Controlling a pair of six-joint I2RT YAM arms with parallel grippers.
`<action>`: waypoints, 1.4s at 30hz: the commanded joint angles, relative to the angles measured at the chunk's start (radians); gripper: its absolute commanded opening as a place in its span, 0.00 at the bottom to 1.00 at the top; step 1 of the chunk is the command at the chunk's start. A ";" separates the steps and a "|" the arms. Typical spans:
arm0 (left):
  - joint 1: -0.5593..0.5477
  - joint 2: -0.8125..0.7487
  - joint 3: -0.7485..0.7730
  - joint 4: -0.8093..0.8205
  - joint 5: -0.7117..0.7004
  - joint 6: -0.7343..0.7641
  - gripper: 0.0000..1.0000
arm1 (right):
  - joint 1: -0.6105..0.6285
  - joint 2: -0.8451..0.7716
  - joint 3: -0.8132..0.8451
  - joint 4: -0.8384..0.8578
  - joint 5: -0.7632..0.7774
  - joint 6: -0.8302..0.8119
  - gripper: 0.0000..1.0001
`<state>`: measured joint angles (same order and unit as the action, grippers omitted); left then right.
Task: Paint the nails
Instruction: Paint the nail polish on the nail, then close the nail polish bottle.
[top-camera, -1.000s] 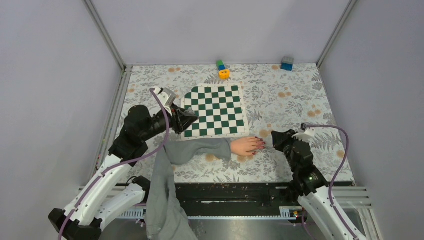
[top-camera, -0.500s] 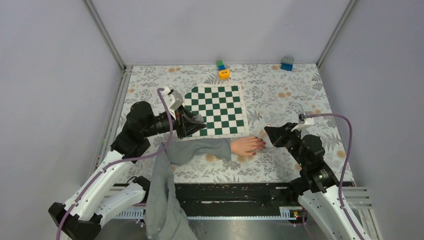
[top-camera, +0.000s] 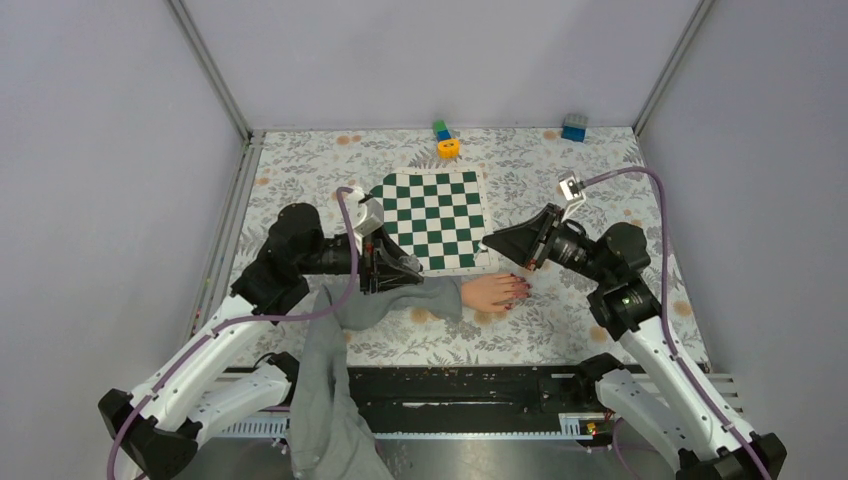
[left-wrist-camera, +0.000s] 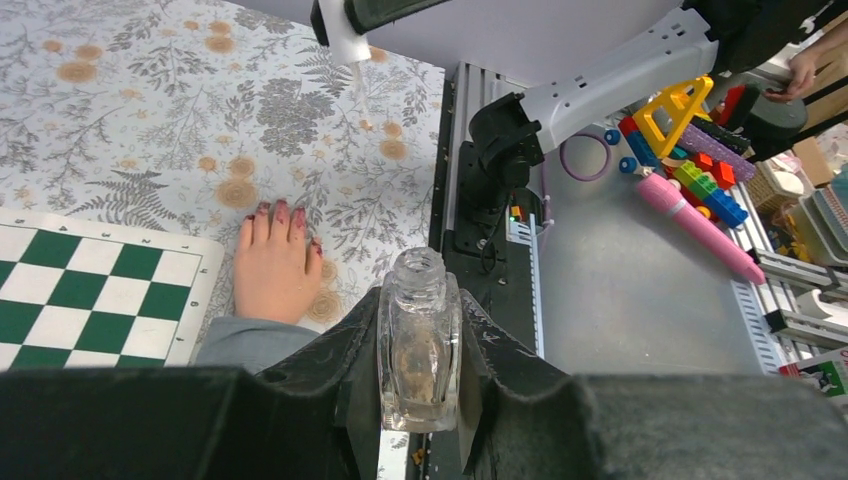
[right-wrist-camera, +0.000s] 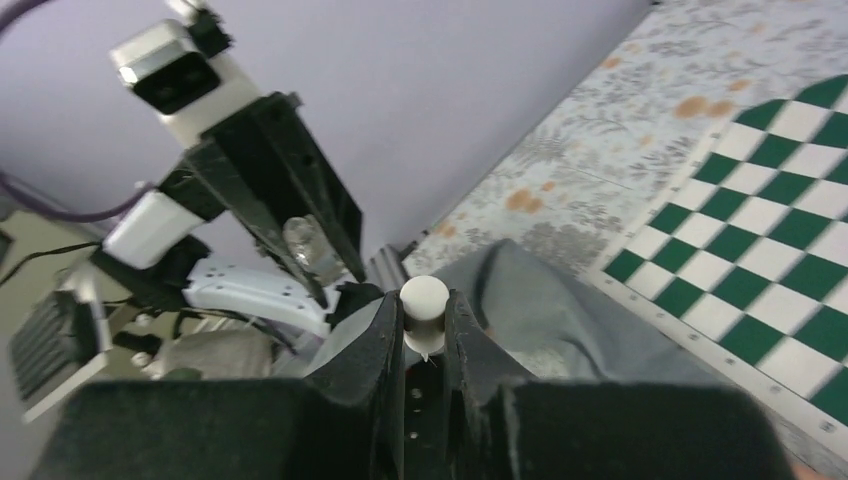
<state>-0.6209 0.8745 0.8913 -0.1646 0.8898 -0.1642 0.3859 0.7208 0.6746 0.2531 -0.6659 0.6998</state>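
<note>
A pale hand in a grey sleeve lies flat on the floral mat, its dark red nails pointing right. In the left wrist view the nails show past the chessboard's corner. My left gripper is shut on an uncapped clear glass polish bottle, held over the sleeve. My right gripper is shut on the white brush cap, raised above the hand near the chessboard's right edge. The cap with its brush shows at the top of the left wrist view.
A green-and-white chessboard lies behind the hand. An orange ring, a green-blue block and a blue block stand along the back wall. The black rail runs along the near edge.
My right gripper rose from beside the fingertips and swung left over the chessboard's right edge. My left gripper moved right and nearer with the bottle, over the sleeve.
</note>
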 joint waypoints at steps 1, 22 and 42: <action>-0.005 0.004 0.021 0.069 0.084 -0.025 0.00 | 0.000 0.034 0.051 0.313 -0.192 0.202 0.00; -0.054 0.057 0.009 0.126 0.193 -0.065 0.00 | 0.239 0.091 0.172 0.123 -0.001 -0.013 0.00; -0.092 0.094 -0.008 0.183 0.204 -0.107 0.00 | 0.304 0.150 0.152 0.215 0.029 0.014 0.00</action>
<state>-0.7074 0.9661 0.8871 -0.0498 1.0653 -0.2672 0.6655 0.8623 0.8200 0.4007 -0.6464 0.7101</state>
